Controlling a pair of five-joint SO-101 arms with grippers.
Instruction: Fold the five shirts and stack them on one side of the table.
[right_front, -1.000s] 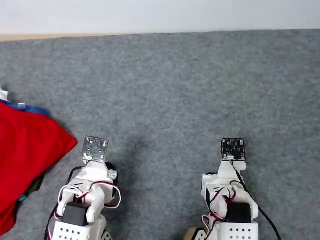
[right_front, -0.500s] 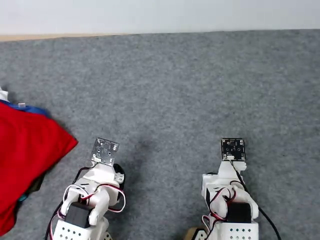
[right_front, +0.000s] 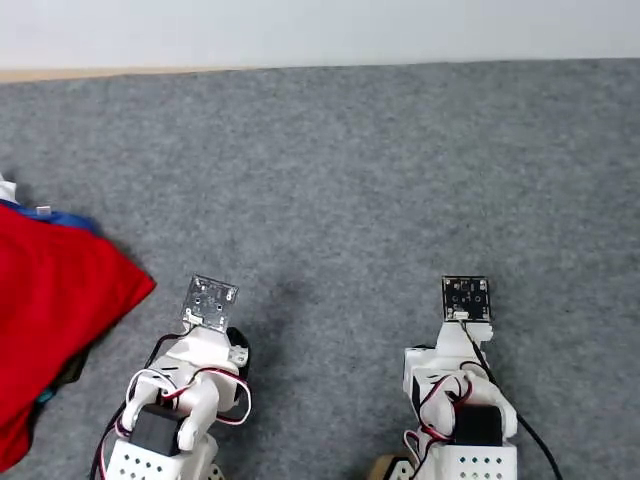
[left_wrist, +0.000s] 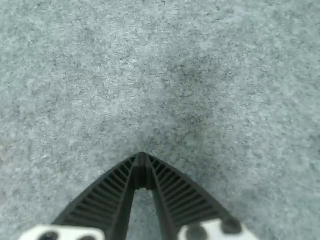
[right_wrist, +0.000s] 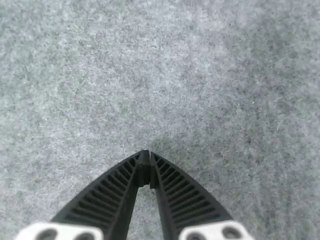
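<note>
A stack of shirts (right_front: 30, 330) lies at the left edge, cut off by the frame. The red shirt (right_front: 60, 290) on top lies flat, one corner pointing right. A blue edge (right_front: 65, 218) and a bit of white (right_front: 8, 190) peek out at its far side, and a dark layer (right_front: 66, 371) shows under its near edge.

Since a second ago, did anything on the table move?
The arm nearer the red shirt swung a little away from the red shirt, toward the other arm, then stopped. Nothing was grabbed or let go. The other arm and the red shirt stayed put.
</note>
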